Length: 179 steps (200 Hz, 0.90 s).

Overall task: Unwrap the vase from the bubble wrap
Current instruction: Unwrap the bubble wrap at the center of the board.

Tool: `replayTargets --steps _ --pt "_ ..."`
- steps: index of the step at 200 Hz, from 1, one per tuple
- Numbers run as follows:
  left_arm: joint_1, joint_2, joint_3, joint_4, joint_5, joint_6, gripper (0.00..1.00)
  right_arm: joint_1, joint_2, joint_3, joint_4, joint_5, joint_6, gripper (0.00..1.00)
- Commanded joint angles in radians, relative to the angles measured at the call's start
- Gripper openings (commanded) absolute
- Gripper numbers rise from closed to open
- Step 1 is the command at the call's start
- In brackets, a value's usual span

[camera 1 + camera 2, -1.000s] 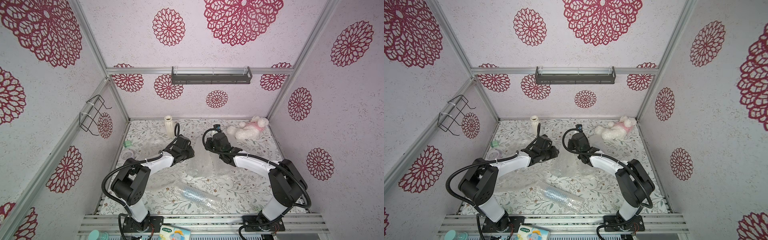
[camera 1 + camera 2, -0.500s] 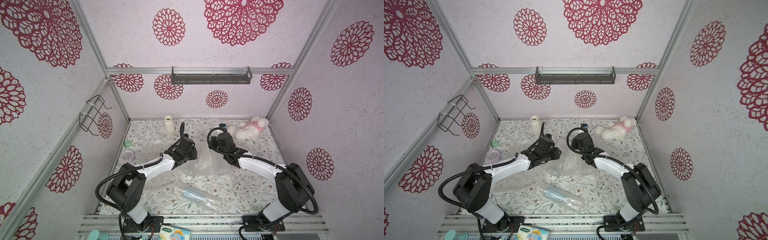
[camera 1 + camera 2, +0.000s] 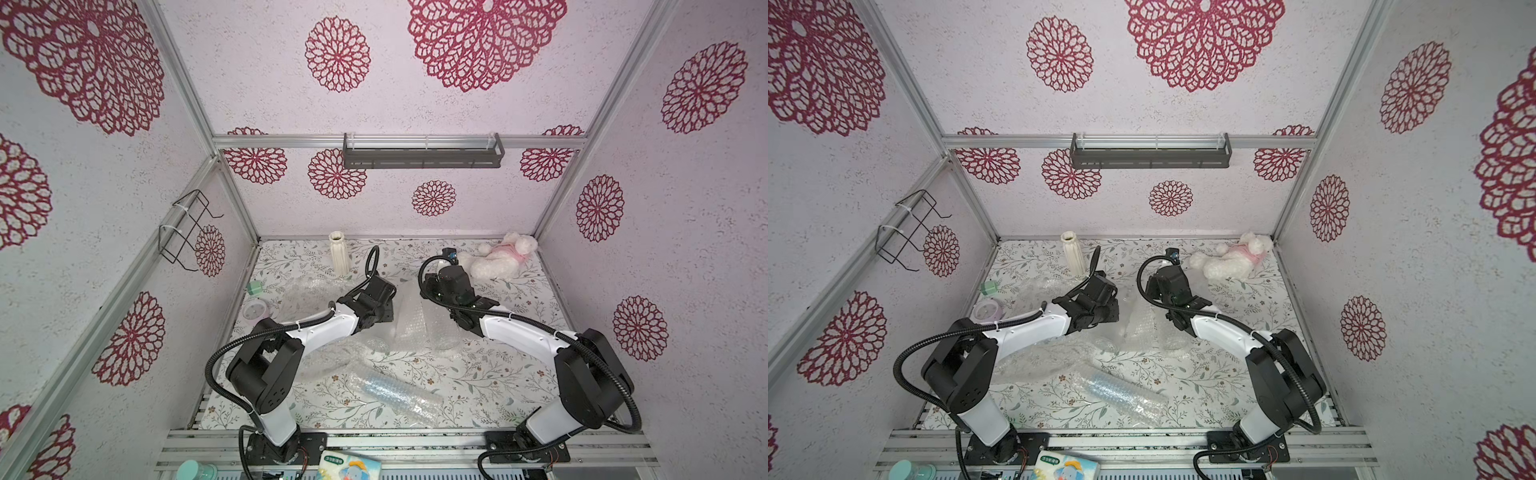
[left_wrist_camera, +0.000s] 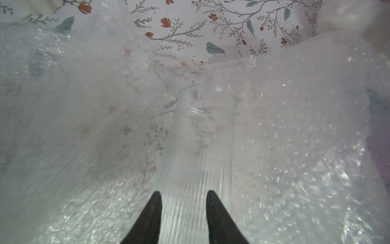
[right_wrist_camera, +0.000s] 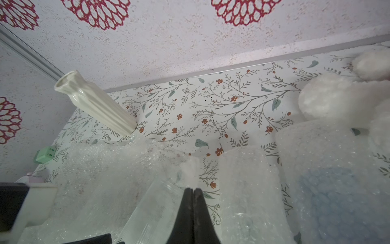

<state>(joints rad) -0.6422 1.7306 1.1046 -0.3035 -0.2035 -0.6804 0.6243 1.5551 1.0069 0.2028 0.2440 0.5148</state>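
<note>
glass vase (image 4: 196, 147): clear, ribbed, bare; at the middle of the table (image 3: 478, 374), between the two arms
left gripper (image 4: 183, 197): part open at the vase's lower body, a finger either side
bubble wrap (image 3: 409, 322): crumpled sheet beneath and beside the vase; one fold rises to the right arm
right gripper (image 5: 192, 190): fingers pressed together, nipping the wrap's edge
beyond: cream vase (image 3: 339, 257) upright at the back; plush toy (image 3: 500, 259) in the far right corner; wrapped bundle (image 3: 390, 392) near the front
</note>
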Motion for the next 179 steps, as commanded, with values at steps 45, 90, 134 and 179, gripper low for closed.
replayTargets --steps 45,90,134,179 --pt "0.085 -0.049 0.052 -0.173 -0.047 0.001 0.39 -0.009 -0.141 -0.014 -0.103 0.087 -0.050 0.40" --pt "0.061 -0.091 0.107 -0.204 -0.028 0.006 0.54 -0.011 -0.246 -0.045 -0.190 0.089 -0.076 0.63" --pt "0.041 0.083 0.390 -0.429 -0.064 0.071 0.79 -0.009 -0.391 -0.153 -0.209 0.059 -0.079 0.73" --pt "0.033 0.333 0.694 -0.643 -0.092 0.151 0.87 -0.008 -0.496 -0.272 -0.158 0.021 -0.151 0.87"
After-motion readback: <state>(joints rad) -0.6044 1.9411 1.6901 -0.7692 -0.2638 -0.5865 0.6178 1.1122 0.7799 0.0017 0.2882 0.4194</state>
